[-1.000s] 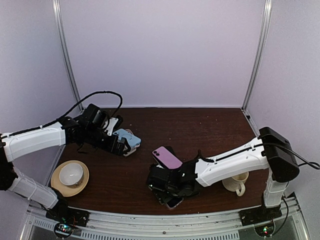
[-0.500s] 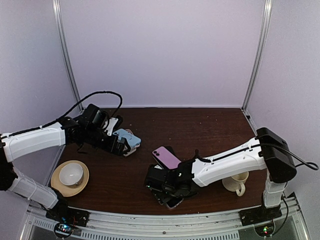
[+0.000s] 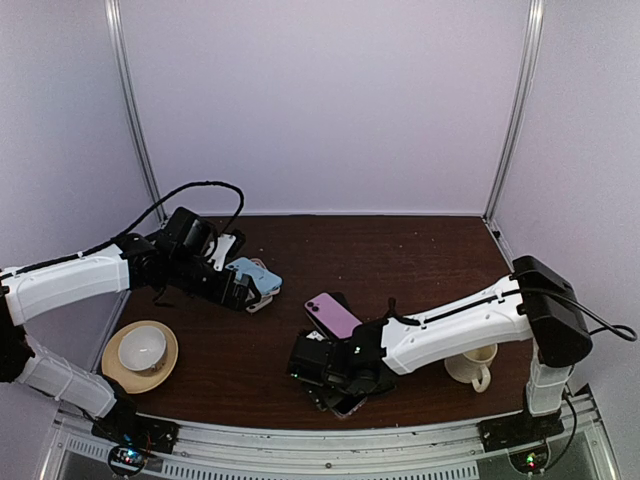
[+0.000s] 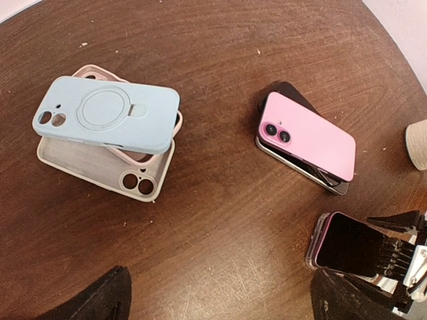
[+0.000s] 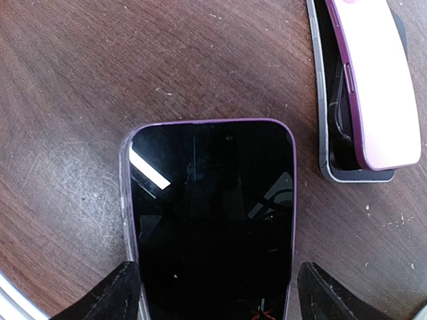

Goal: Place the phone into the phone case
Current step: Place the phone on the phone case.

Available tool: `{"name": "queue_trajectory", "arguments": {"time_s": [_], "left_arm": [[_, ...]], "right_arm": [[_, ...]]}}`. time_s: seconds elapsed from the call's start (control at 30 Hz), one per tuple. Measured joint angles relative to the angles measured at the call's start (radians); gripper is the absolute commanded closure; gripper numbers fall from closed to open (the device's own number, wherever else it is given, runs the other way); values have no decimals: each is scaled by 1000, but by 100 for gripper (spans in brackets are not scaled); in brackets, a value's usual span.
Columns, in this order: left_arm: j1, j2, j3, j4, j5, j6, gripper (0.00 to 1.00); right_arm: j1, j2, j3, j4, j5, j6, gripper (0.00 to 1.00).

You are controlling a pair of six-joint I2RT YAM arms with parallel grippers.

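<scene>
Right fingers (image 5: 110,300) shifted left, spread; phone (image 5: 208,220) lies between them, screen up.

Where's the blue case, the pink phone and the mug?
blue case (image 4: 107,112), left wrist view, middle of its back.
pink phone (image 4: 312,141), left wrist view, middle of its back.
mug (image 3: 468,372), top view, its side.

- Left arm (image 3: 70,280): white shell links, black joints, black wrist block (image 3: 190,240) at 10 o'clock in top view.
- Black cable (image 3: 195,186) arcs above wrist block.
- Right arm (image 3: 460,322): same white shell. Big black joint housing (image 3: 552,308) at 4 o'clock, thin black cable (image 3: 612,328) off it.
- Bases (image 3: 128,428): black, on silver rail (image 3: 300,462) at 6 o'clock. Green/red LEDs (image 3: 128,459) below.
- Left jaws, right jaws: matte black, blunt wedge tips.
- Right jaws seen from left wrist view: ribbed black part, bright metal bracket (image 4: 417,263).
</scene>
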Motion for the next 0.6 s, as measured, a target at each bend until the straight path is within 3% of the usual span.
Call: {"name": "queue_trajectory", "arguments": {"time_s": [0.2,0.37,0.6], "left_arm": [[0,0,0,0,0,1,2],[0,-7,0,2,0,2,2],[0,-9,-1,3,0,7,3]], "right_arm": [[11,-2,58,-62,-1,-30,22],[11,-74,30,-87,-16,-27,47],[-43,-161,-65,-94,-113,11,66]]}}
